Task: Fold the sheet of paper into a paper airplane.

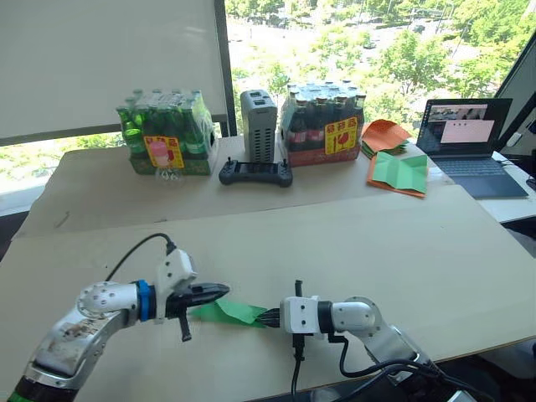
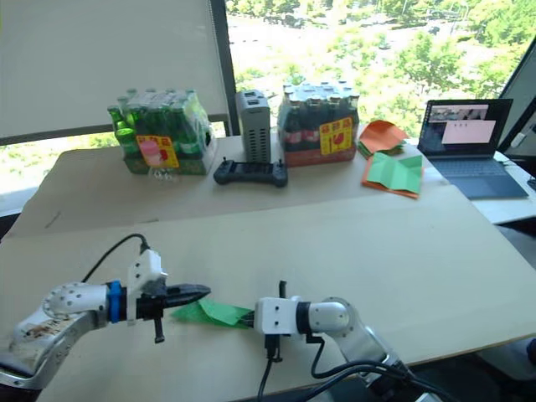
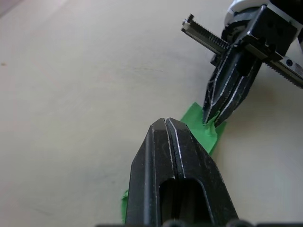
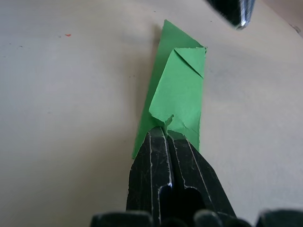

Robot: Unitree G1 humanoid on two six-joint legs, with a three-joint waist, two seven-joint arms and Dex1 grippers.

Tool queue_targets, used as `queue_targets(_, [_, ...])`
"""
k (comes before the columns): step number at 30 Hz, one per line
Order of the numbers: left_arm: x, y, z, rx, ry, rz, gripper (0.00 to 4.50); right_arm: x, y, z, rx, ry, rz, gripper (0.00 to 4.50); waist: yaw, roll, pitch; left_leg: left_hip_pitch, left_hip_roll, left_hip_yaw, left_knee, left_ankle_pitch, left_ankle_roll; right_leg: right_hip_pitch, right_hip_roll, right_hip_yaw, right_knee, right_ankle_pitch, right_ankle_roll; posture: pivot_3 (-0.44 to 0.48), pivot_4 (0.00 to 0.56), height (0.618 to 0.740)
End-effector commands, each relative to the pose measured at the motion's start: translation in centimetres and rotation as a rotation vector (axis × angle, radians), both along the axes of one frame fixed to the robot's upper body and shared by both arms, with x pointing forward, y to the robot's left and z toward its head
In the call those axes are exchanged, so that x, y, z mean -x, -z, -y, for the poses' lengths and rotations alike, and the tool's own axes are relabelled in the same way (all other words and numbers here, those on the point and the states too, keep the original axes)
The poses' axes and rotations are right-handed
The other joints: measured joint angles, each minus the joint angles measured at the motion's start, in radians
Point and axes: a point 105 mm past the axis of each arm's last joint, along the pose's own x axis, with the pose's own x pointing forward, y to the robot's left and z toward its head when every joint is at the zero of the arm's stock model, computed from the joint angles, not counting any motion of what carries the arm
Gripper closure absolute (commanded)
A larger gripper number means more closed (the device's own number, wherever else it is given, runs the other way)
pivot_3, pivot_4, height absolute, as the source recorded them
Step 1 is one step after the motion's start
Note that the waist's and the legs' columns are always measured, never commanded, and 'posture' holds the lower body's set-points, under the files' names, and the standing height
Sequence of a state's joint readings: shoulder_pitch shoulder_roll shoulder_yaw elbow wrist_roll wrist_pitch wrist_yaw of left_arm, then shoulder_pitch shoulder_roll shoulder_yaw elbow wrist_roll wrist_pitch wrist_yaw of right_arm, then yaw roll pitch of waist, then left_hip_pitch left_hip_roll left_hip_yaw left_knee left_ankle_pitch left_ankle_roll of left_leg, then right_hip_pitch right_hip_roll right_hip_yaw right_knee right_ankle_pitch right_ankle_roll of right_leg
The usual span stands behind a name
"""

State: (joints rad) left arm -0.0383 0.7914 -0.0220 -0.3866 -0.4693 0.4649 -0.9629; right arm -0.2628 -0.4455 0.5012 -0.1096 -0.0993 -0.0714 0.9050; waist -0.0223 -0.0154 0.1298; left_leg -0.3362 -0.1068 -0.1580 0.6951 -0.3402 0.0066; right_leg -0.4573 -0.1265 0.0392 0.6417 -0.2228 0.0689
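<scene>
The sheet of paper (image 1: pixel 230 312), bright green and folded into a narrow wedge with a small triangular flap, lies flat on the beige table (image 1: pixel 352 243) near its front edge. My right gripper (image 1: pixel 266 318) is shut on the wedge's right end, where the paper is crumpled (image 4: pixel 177 90). My left gripper (image 1: pixel 224 290) is shut and hovers just over the wedge's left end, pointing right. In the left wrist view its closed fingers (image 3: pixel 165 142) sit above the paper (image 3: pixel 203 130) and hold nothing, facing the right gripper (image 3: pixel 210 120).
Along the back stand a green bottle pack (image 1: pixel 165 134), a grey box (image 1: pixel 258 124), a black controller (image 1: pixel 255 173) and a dark bottle pack (image 1: pixel 322 126). Orange papers (image 1: pixel 385 134) and an orange-edged green sheet (image 1: pixel 400 172) lie back right beside a laptop (image 1: pixel 465 138).
</scene>
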Motion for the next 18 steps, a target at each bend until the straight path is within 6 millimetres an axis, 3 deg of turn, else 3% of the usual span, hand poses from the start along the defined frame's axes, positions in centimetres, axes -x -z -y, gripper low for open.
queue_targets(1, [0.0, 0.3, -0.1, -0.038, -0.002, 0.009, 4.50, 0.0, -0.1, -0.1, 0.002, 0.011, -0.006, 4.46, 0.002, 0.000, 0.000, 0.000, 0.001, 0.000, 0.000, 0.000, 0.000, 0.000, 0.001, 0.000, 0.000, 0.000, 0.000, 0.000, 0.150, 0.717])
queue_targets(10, [0.3, 2.5, 0.0, -0.117, 0.016, 0.000, 4.50, 0.3, -1.8, -0.3, -0.043, 0.014, -0.018, 1.62, 0.009, 0.000, 0.000, 0.000, 0.001, 0.000, 0.000, 0.000, 0.000, 0.000, 0.001, 0.000, -0.001, 0.000, -0.001, 0.000, 0.150, 0.717])
queue_targets(18, [0.3, 3.4, 0.6, -0.131, 0.024, -0.003, 4.50, 0.1, -5.2, -1.1, -0.188, 0.061, -0.144, 1.62, 0.010, 0.000, 0.000, 0.000, 0.001, 0.000, 0.000, 0.000, 0.000, 0.000, 0.001, 0.000, -0.001, 0.000, -0.001, 0.000, 0.150, 0.717])
